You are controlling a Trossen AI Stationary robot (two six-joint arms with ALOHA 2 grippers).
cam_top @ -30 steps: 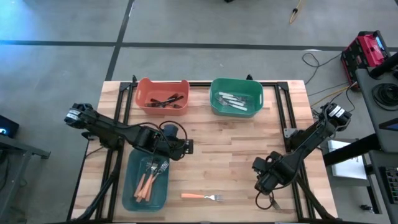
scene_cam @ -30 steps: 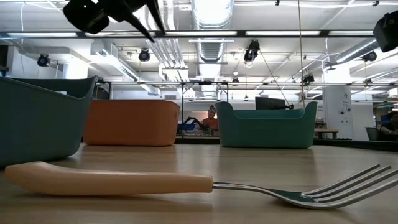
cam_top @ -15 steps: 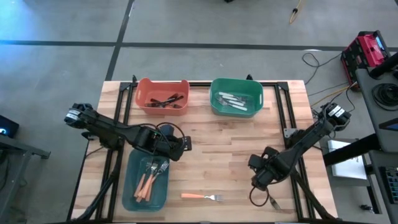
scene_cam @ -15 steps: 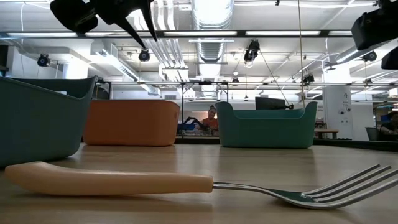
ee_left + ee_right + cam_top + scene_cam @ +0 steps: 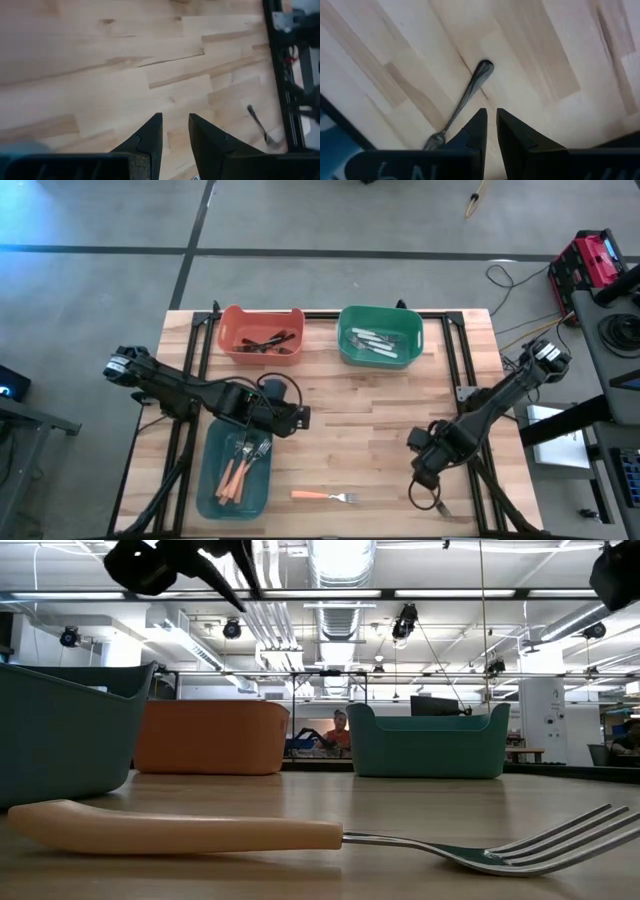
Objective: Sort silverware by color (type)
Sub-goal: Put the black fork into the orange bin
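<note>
An orange-handled fork [image 5: 325, 497] [image 5: 200, 830] lies flat on the table near the near edge. A black fork [image 5: 439, 506] [image 5: 465, 97] lies flat by the near right corner. My right gripper [image 5: 423, 477] [image 5: 491, 111] hovers shut above that fork, touching nothing. My left gripper [image 5: 300, 417] [image 5: 175, 116] hangs in the air beside the blue bin's far right corner, its fingers a narrow gap apart and holding nothing. The blue bin [image 5: 212, 442] holds orange-handled forks. The orange bin [image 5: 232, 330] holds black pieces. The green bin [image 5: 347, 332] holds white-handled ones.
The orange and green bins stand side by side at the far edge; the blue bin sits at the near left. Bare wood spans the middle of the table [image 5: 370, 410]. Black frame rails run along the table's left and right sides. A person sits far behind the table [image 5: 342, 730].
My right gripper swung a little toward the table's left and dipped, then came back up and right to about where it was. My left gripper drew slightly toward the table's left and returned. The forks on the table have not moved.
</note>
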